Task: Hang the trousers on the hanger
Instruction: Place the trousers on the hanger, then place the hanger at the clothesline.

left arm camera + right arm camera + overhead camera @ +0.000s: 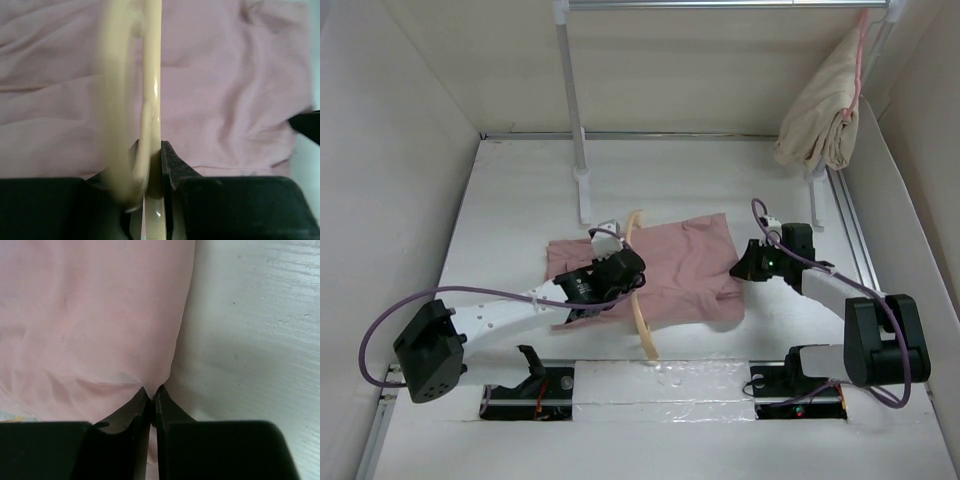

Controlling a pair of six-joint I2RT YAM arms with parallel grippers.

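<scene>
Clenched around the hanger [642, 320], my left hand [632, 283] sits at the lower middle of the top view, over the left part of the trousers [685, 265]. From above, the pale curved hanger runs from the upper middle of the cloth down past its lower edge onto the desk [520, 190]. My left wrist view adds what the top view does not. The hanger [154, 75] stands as a cream bar up the centre of the frame, and the left hand [152, 150] pinches it between both black fingers. A second, blurred arm of the hanger is just to its left, and pink trousers [225, 75] fill the background.

My right hand [738, 268] is at the right edge of the trousers in the top view, where its grip is too small to read. The right wrist view settles it. The right hand [151, 390] is clamped tight on the very edge of the trousers [90, 315], and the cloth puckers toward the tips. Bare white desk [250, 315] fills the right half of that frame.

The trousers lie flat and rumpled in the middle of the white desk, with plain white walls [390, 150] around it. At the top of the frame a metal rail [720, 5] on a post [575, 100] carries a beige garment [815, 110] on a pink hanger [863, 50], in the upper right corner. Two dark cut-outs [525, 390] along the bottom edge hold the arm bases and wiring.
</scene>
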